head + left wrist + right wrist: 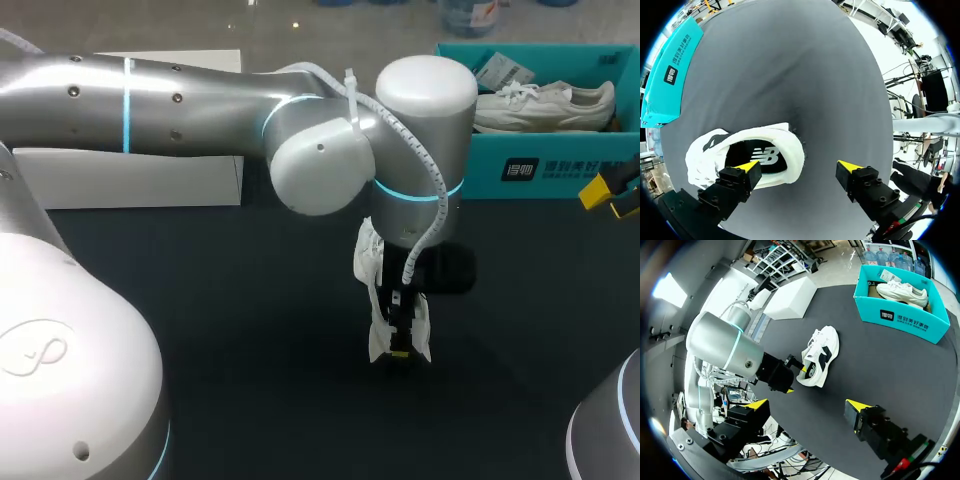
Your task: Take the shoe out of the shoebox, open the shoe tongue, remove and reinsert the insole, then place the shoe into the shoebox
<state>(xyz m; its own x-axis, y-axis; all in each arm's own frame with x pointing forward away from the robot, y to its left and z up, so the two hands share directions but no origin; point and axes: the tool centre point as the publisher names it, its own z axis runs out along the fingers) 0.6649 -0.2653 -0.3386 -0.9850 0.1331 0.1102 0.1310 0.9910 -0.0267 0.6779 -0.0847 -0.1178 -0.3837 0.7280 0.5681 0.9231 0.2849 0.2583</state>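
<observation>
One white shoe (378, 262) lies out on the dark table (200, 330); the teal shoebox (560, 165) stands well apart at its one o'clock, a second shoe (545, 105) inside; the left gripper (799, 166) hangs over the heel opening, fingers apart, one tip above the dark insole (765, 156), the other off the shoe; the right gripper (807, 404), at the shoe's two o'clock, is spread and empty; insole removal looks to be in hand; next, I judge, pinch the insole's edge and lift.

Shoe (819, 356) on table (250, 350), shoebox (545, 168) behind, rightward
</observation>
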